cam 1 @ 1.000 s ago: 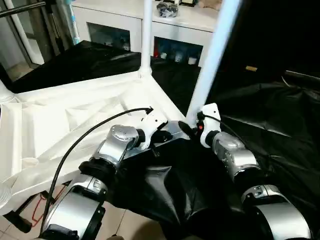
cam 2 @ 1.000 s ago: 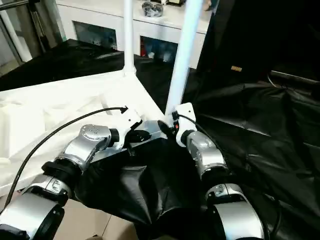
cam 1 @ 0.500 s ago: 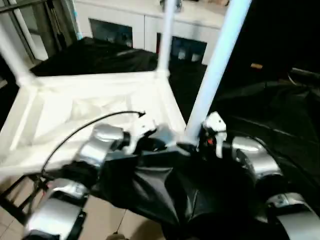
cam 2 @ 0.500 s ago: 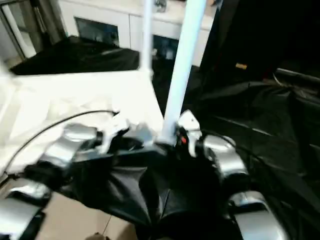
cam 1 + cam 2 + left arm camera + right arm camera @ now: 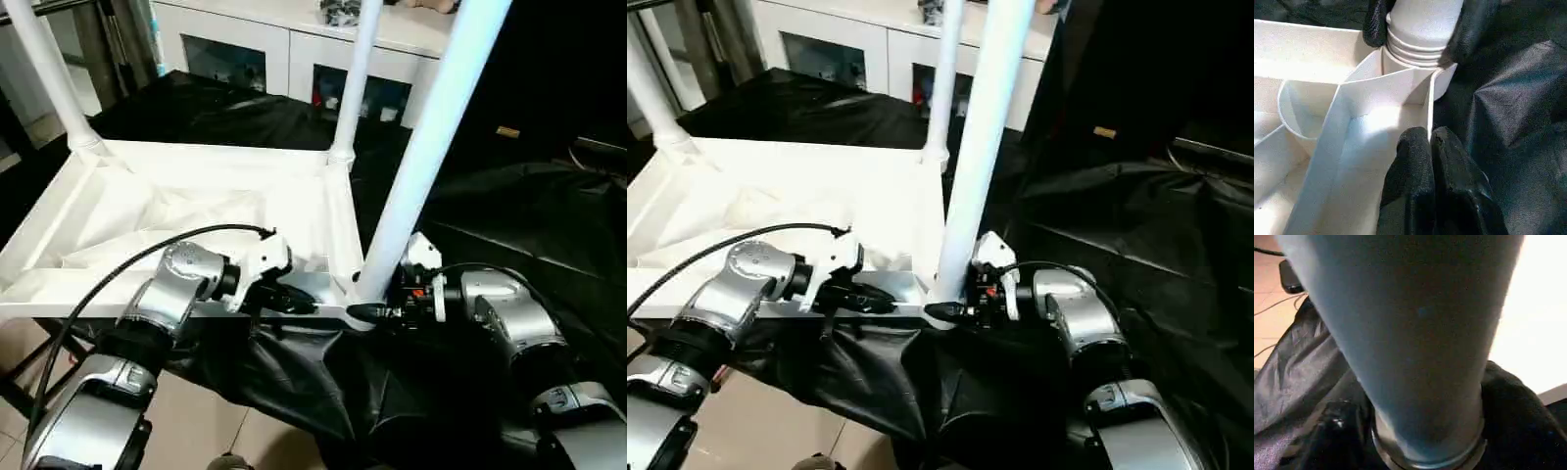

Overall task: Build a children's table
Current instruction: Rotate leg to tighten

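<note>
we see the white tabletop [image 5: 196, 211] lying upside down, ribbed underside up, on a surface draped in crinkled black sheeting [image 5: 509, 215] that hangs over the near edge toward a pale tiled floor [image 5: 191, 416]. three white legs stand upright in its corner sockets: one at ten o'clock [image 5: 44, 69], one at twelve o'clock [image 5: 355, 83], and the nearest leg [image 5: 431, 137] rising through the middle of our view. a white cabinet [image 5: 284, 44] with glass doors lines the back of the room at twelve o'clock, small items dim behind the glass. our left gripper [image 5: 1431, 147], fingers pressed together, rests against the tabletop's near rim just beside the corner socket. our right gripper [image 5: 367, 311] sits at the base of the nearest leg, its black fingers [image 5: 1471, 27] set apart on either side of the leg where it enters the socket.
</note>
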